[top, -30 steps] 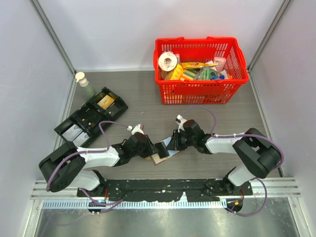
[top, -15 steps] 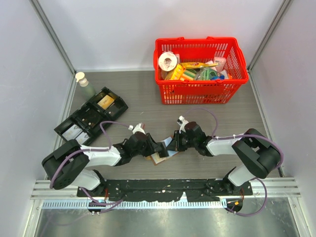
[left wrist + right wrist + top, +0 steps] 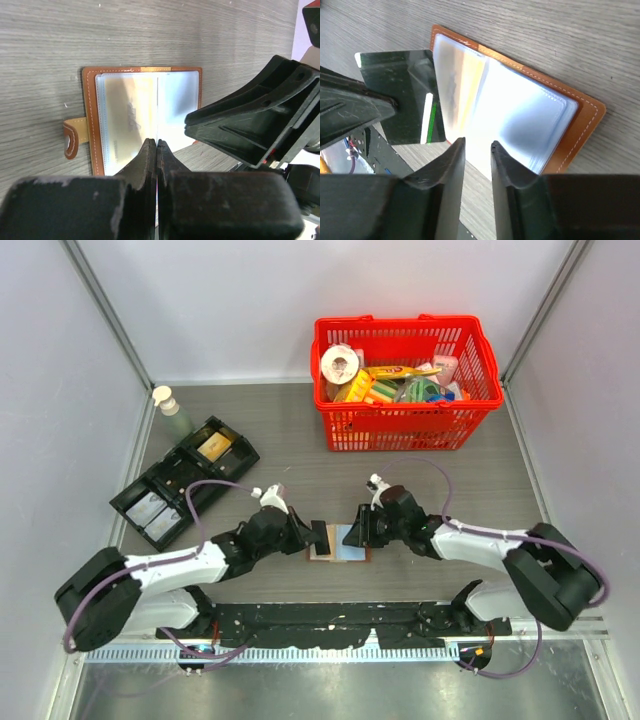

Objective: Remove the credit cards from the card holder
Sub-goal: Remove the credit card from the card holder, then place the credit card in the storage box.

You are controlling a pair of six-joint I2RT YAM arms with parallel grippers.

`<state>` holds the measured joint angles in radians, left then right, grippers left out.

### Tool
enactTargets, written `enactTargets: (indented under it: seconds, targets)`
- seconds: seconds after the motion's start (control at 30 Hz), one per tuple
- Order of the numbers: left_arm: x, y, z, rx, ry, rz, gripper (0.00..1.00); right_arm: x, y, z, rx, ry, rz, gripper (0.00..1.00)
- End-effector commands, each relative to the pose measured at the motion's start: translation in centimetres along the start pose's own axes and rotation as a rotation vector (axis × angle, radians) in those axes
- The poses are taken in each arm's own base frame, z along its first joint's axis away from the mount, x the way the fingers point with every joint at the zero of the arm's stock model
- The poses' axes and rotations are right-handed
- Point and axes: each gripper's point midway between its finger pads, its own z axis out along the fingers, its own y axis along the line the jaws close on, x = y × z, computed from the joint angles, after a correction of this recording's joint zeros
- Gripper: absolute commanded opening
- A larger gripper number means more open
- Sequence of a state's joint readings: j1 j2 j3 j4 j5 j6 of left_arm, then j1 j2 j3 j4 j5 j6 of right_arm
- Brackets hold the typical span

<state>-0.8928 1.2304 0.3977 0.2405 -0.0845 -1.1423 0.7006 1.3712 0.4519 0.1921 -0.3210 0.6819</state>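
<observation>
1. Left gripper (image 3: 156, 152): the jaws were pressed together on a dark green card (image 3: 400, 100). In the left wrist view the card showed only as a thin edge between the 2 fingers. In the right wrist view it was seen face-on, with a white and green stripe near 1 edge. The card was out of the sleeves, and its edge overlapped the brown border of the holder (image 3: 125, 115) in that view.

2. Holder: it lay open and flat on the table (image 3: 280, 440), near the front edge and between the 2 grippers. The brown leather faced down and the pale clear sleeves faced up. The closing tab (image 3: 71, 139) stuck out from the side toward the left arm. A yellowish insert showed through the sleeve on that same half.

3. Right gripper (image 3: 476, 145): the jaws were parted by a narrow gap, with nothing between them. The tips stood over the edge of the holder opposite the tab. Whether they touched the sleeves could not be told.

4. Tray (image 3: 185, 480): a black compartmented tray lay farther back at the left, well apart from the holder. It sat at an angle, with flat items in several compartments.

5. Bottle (image 3: 168, 407): a small bottle stood upright just behind the tray, near the left wall.

6. Basket (image 3: 400, 428): a red basket stood right of centre by the back wall. It was filled with mixed packets and 1 roll of tape (image 3: 340, 363).
</observation>
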Motion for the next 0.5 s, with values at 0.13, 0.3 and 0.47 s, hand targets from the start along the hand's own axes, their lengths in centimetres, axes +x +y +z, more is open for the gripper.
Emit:
enactTargets:
  seconds: [0.13,0.3,0.47]
  targets:
    - [-4.2,-1.9,-4.0,-0.025,-0.097,0.386,0.00,-5.8,4.6,-4.6,-0.001,-0.180,-0.003,0.56]
    - [-5.8,-4.8,-6.6,-0.049,-0.124,0.749,0.00,-8.6,7.0,-7.5,-0.038,-0.312,0.133,0.66]
    - [-6.3,-8.0,-8.6,-0.122,-0.180,1.142,0.00,-10.5,9.9,-9.8,-0.151,-0.395,0.258,0.69]
